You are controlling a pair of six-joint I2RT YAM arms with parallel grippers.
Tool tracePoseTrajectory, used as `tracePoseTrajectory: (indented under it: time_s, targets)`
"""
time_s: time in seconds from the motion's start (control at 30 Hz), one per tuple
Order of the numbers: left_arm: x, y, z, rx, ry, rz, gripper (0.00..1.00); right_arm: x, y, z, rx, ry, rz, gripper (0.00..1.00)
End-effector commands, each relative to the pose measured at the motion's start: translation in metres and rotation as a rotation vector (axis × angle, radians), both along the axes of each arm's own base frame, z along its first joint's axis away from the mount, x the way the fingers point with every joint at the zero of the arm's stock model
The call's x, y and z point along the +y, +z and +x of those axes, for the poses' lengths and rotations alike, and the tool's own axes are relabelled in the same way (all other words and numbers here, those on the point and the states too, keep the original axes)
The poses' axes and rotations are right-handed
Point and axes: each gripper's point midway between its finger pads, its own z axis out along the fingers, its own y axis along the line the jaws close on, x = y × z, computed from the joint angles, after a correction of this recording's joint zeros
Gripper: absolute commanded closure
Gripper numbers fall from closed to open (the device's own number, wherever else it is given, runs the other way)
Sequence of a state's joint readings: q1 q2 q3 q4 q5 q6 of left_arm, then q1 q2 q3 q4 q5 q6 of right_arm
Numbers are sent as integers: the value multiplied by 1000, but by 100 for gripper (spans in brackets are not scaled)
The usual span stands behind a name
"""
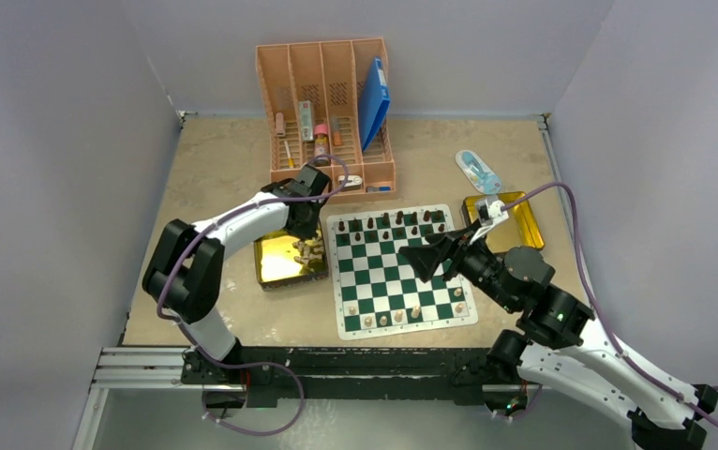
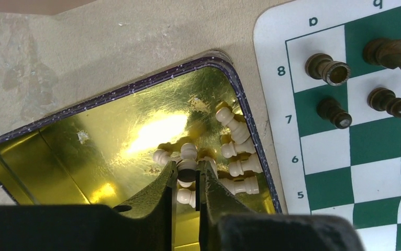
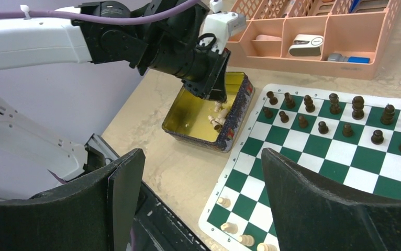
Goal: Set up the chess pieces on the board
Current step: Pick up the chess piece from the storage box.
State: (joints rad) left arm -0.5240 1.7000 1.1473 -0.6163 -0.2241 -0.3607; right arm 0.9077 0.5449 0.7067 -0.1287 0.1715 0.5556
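The green-and-white board lies mid-table. Dark chess pieces stand on its two far rows, and a few pale ones stand on the near rows. More pale pieces lie heaped in a gold tin left of the board. My left gripper reaches down into that tin, its jaws shut on one pale piece. My right gripper hovers wide open over the middle of the board with nothing between its fingers.
A pink organiser with pens, bottles and a blue folder stands behind the board. A second gold tin sits at the board's far right corner, with a small plastic packet behind it. Grey walls enclose the table.
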Motion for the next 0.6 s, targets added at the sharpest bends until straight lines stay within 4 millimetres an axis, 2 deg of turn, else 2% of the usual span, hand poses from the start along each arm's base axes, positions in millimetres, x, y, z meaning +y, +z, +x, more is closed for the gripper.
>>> tracePoseTrajectory:
  time_s: [0.0,0.13,0.3,0.43,0.57]
  targets:
    - [-2,22,3,-50,11,-40,95,3,12,2,-42,7,19,16]
    - [-7,38,1,-64,5,-82,96,6,10,1,-36,20,26,16]
    - [-18,72,-4,-125,-16,-190,96,15,8,-2,-18,55,61,16]
    - [-25,94,-13,-168,-32,-279,96,22,4,-3,-2,77,87,16]
    - [-40,122,-27,-211,-80,-423,97,35,-2,-4,32,113,129,16]
